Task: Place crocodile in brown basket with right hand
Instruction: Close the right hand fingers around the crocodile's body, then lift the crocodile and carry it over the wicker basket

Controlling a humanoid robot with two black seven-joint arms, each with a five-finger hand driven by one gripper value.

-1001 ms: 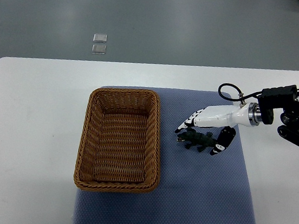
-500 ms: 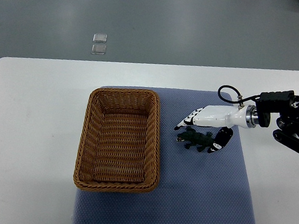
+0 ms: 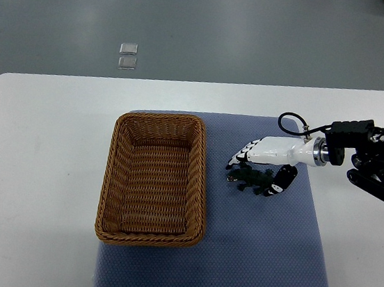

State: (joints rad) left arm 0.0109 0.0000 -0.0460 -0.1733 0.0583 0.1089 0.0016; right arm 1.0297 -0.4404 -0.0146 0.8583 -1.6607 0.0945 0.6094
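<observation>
A dark green toy crocodile (image 3: 249, 180) lies on the blue mat (image 3: 249, 248), just right of the brown wicker basket (image 3: 113, 176). My right hand (image 3: 257, 172) reaches in from the right edge and hovers low over the crocodile. Its white fingers (image 3: 241, 156) arch over the far side near the head. The black-tipped thumb (image 3: 282, 180) sits by the tail. The fingers straddle the toy without a closed grasp, and the toy rests on the mat. Nothing lies inside the basket. The left arm does not show.
The mat lies on a white table (image 3: 35, 166) with grey floor beyond its far edge. Two small clear squares (image 3: 127, 56) lie on that floor. A black cable (image 3: 293, 121) loops above the right wrist.
The right hand has sunk a little lower onto the crocodile, and its thumb has drawn in toward the tail. The crocodile has stayed where it was.
</observation>
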